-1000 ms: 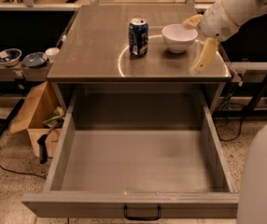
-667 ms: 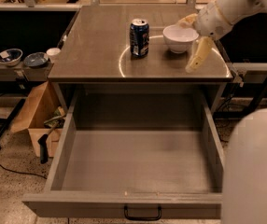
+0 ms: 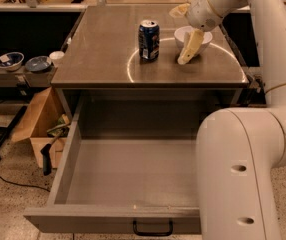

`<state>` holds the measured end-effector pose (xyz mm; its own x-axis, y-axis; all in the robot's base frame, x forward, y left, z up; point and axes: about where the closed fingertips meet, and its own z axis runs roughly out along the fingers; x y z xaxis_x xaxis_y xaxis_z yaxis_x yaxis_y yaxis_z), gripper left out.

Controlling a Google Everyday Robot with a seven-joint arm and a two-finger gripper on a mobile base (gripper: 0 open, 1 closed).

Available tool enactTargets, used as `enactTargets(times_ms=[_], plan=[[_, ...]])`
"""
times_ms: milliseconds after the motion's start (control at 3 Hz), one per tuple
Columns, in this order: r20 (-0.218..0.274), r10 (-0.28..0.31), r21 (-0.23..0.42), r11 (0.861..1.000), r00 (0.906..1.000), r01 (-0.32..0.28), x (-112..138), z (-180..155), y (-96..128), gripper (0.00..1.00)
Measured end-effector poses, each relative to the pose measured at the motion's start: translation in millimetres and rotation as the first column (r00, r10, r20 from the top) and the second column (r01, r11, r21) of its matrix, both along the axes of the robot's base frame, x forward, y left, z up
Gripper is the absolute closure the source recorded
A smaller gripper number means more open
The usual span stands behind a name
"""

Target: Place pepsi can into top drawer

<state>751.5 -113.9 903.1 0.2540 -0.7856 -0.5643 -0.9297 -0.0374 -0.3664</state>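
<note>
The pepsi can, dark blue with a silver top, stands upright on the grey cabinet top. My gripper is open just right of the can, above the top and in front of a white bowl. One yellowish finger points down. The other finger is higher and further back. The gripper holds nothing. The top drawer is pulled wide open below and is empty. Its front panel has a small black handle.
My arm's large white elbow link covers the drawer's right part. To the left, a low shelf holds two bowls and a cup. An open cardboard box stands on the floor beside the drawer.
My gripper has moved left, closer to the can and across the front of the bowl. The elbow link has swung further in over the drawer's right side. The can has not moved.
</note>
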Motion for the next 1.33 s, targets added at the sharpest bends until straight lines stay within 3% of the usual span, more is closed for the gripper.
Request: enactTargets(times_ms=[333,1333], plan=[[0.0,0.0,0.0,1.0,1.0,0.0,0.0,0.0,0.0,0.0],[0.046,0.063,0.056,0.996,0.997,-0.065,25.4,-17.2,42.5,0.0]])
